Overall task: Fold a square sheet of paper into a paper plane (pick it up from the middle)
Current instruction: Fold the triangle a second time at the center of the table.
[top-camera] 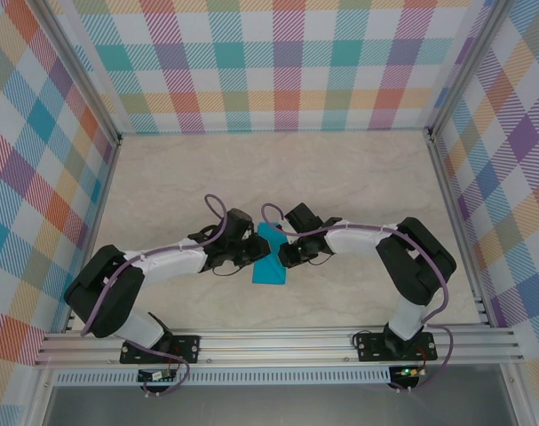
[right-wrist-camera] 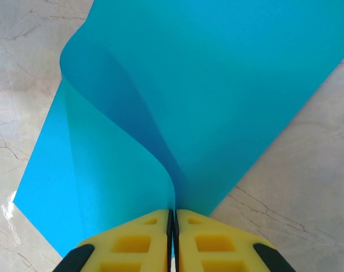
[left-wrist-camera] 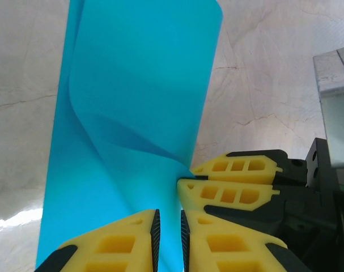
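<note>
The square sheet of paper (top-camera: 269, 271) is teal-blue and stands bowed up off the table between both arms, part of it curling over. In the right wrist view the paper (right-wrist-camera: 217, 85) rises into my right gripper (right-wrist-camera: 172, 212), which is shut on a pinched ridge of it. In the left wrist view my left gripper (left-wrist-camera: 169, 212) hovers above the paper (left-wrist-camera: 137, 85) with a narrow, empty gap between its pads, the sheet lying below. The right gripper's yellow fingers (left-wrist-camera: 234, 175) sit just beyond, almost touching. From above, the left gripper (top-camera: 256, 253) and right gripper (top-camera: 282, 253) meet at the sheet.
The beige marble-pattern table (top-camera: 340, 177) is walled on three sides by checkered panels (top-camera: 278, 62). An aluminium rail (top-camera: 278, 342) carrying both arm bases runs along the near edge. Open table lies behind and to either side of the arms.
</note>
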`<state>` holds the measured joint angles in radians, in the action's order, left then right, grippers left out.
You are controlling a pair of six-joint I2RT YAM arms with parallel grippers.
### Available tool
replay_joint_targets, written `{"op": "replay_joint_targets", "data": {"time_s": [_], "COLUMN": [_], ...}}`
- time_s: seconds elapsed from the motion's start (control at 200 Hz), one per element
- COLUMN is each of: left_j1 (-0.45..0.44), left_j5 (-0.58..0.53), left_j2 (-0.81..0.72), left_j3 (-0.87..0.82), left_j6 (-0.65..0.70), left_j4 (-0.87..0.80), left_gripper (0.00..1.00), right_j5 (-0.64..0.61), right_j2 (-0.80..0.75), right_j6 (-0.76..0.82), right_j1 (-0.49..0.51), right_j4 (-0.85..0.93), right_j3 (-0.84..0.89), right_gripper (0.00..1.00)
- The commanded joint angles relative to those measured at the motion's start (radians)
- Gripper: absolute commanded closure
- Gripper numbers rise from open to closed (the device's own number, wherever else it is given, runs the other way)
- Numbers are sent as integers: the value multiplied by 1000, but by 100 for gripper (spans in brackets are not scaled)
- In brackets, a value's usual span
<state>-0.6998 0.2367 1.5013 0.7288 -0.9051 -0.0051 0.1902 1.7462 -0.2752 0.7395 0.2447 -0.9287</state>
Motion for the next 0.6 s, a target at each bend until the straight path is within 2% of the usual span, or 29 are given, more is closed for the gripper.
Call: {"op": "replay_joint_targets", "data": {"time_s": [0.0,0.25,0.535,0.595], "left_j1": [-5,-6,-6,-5], "left_j5": [29,3,-12,-14], "left_j2": [40,96,105,103], "left_j3": [1,9,11,10], "left_j6": [-15,-21,-20,-21], "left_j4": [59,67,65,68], "left_gripper": [81,83,83,83], "right_j5": [27,69,182,213], "right_j2": [-27,-62,-128,-138], "right_j6": [4,-24,-107,-128], "right_j1": [-5,-12,-51,-57], "right_j4": [9,0,-59,-76], "right_j3": [-13,0,64,79], "right_gripper": [88,83,64,62]}}
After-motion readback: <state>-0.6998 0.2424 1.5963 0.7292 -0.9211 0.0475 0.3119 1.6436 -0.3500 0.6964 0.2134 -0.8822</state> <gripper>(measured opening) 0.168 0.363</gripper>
